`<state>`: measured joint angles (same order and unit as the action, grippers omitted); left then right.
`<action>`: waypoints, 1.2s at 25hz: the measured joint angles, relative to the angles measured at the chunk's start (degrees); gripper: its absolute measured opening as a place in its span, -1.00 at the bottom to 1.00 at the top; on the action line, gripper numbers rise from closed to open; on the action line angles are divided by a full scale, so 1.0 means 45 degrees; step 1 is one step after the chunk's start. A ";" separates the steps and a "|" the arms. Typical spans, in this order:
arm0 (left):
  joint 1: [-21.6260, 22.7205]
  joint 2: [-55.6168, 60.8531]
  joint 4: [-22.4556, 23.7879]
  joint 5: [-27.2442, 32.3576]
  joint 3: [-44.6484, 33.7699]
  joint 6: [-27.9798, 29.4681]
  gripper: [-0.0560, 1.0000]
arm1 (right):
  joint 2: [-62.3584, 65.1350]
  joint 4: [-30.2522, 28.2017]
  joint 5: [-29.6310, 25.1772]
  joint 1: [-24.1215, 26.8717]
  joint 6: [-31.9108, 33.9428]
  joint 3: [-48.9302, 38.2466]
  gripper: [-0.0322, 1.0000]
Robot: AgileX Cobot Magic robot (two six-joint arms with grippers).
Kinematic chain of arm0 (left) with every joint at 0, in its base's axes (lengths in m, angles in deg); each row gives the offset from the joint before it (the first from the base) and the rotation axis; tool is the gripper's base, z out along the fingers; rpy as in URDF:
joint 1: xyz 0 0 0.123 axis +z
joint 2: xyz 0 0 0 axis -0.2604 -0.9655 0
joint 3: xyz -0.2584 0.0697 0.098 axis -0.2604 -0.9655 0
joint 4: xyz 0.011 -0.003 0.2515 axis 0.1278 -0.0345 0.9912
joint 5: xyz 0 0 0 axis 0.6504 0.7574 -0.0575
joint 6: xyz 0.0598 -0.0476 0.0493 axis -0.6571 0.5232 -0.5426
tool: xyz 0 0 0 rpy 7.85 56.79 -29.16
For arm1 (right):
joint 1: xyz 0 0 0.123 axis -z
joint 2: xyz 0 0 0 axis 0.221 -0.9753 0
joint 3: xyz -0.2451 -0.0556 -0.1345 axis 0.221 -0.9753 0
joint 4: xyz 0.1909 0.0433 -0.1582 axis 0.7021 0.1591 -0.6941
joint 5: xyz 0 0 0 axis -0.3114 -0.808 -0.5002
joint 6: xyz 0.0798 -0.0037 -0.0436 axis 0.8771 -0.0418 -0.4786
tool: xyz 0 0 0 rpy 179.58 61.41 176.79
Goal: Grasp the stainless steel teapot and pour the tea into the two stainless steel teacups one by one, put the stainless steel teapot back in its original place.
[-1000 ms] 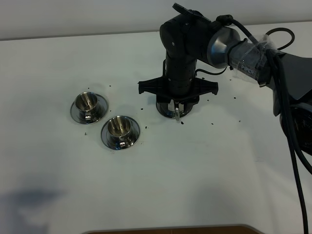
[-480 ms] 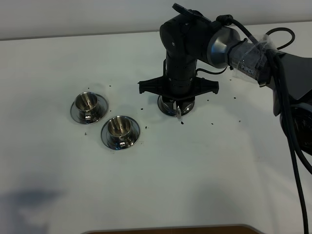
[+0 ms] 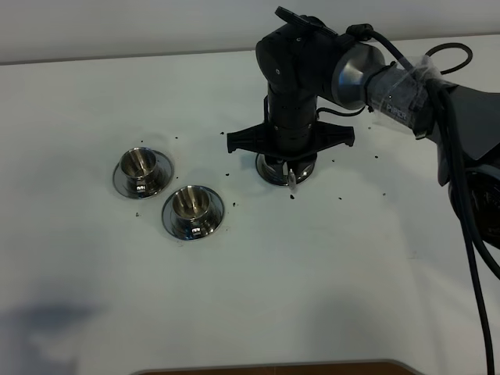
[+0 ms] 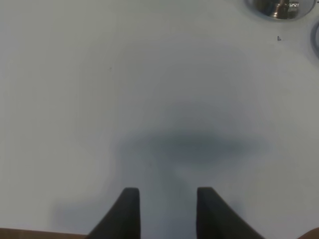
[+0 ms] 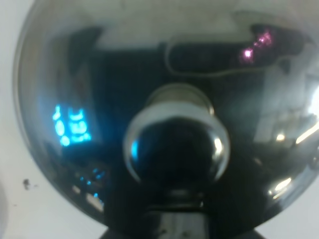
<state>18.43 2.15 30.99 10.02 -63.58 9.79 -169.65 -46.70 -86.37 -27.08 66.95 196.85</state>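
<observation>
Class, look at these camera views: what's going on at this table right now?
The right gripper sits directly over the shiny rounded stainless steel teapot and is shut, seemingly on its handle, though the grip itself is hidden. Two small shiny steel cups on round saucers wait to the pot's left in the high view: the far teacup and the near teacup. The left gripper hangs open over the white table, holding nothing.

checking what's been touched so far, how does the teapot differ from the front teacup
The stainless steel teapot has a domed lid with a round knob; the front teacup is open-topped. The teapot is mostly hidden beneath the right arm; the teacup stands free, off to its left in the high view. The teacup's saucer shows plainly; the teapot's cannot be made out. Both are shiny steel.
</observation>
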 joint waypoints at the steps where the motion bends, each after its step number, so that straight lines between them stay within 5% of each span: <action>1: 0.0000 0.0000 0.0000 0.0000 0.0000 0.0000 -0.28 | 0.0000 -0.0036 -0.0028 0.0000 -0.0041 0.0000 -0.56; 22: 0.0000 0.0000 0.0000 0.0000 0.0000 -0.0014 -0.28 | 0.0409 -0.0257 -0.0555 0.0000 -0.0891 0.0000 -0.56; 30: 0.0000 0.0000 0.0000 0.0000 0.0000 -0.0014 -0.28 | 0.0886 -0.0584 -0.0590 -0.0261 -0.4130 0.0740 -0.56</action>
<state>18.43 2.15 30.99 10.02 -63.58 9.72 -165.66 -49.33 -89.03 -28.25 48.36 200.18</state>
